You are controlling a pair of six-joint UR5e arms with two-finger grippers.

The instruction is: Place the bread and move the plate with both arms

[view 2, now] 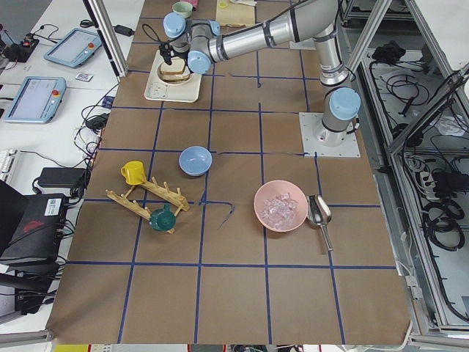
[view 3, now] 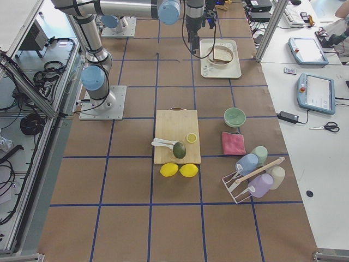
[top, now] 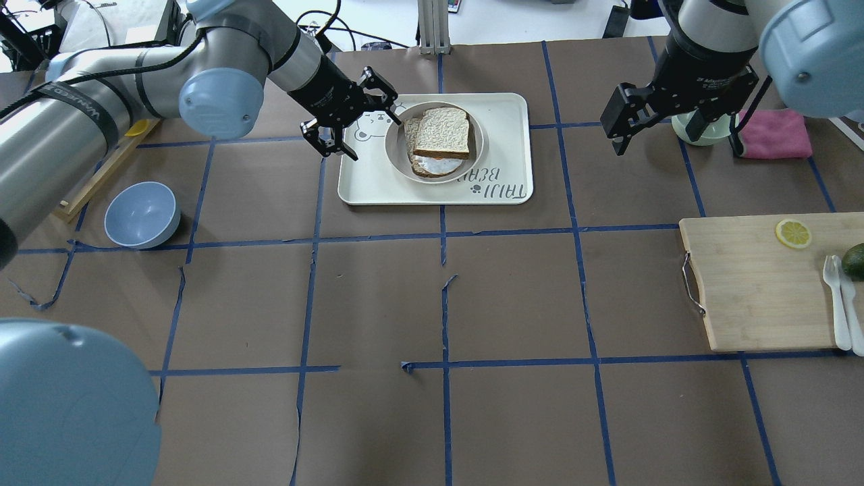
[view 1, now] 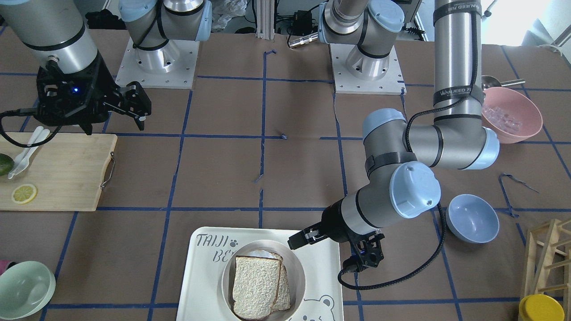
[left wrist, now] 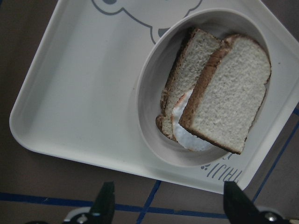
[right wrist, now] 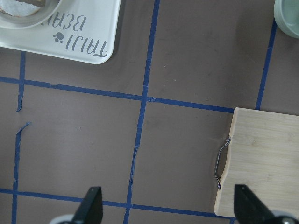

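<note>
At the overhead view's left you've got a blue bowl (top: 142, 214) on the table (top: 378, 304). Next is the left gripper (top: 375, 139) over the left edge of the tray (top: 499, 162), just beside the plate (top: 395, 145), jaws spread wide, nothing held. The plate sits on the tray. The bread (top: 442, 131) lies in the plate, skewed on top of the egg slice (top: 432, 164), egg white showing at its near edge. Further right you see the right gripper (top: 677, 145) above the table, well apart from the tray, jaws wide too, empty. Far right is a cutting board (top: 749, 290) with a lemon slice (top: 793, 233).
</note>
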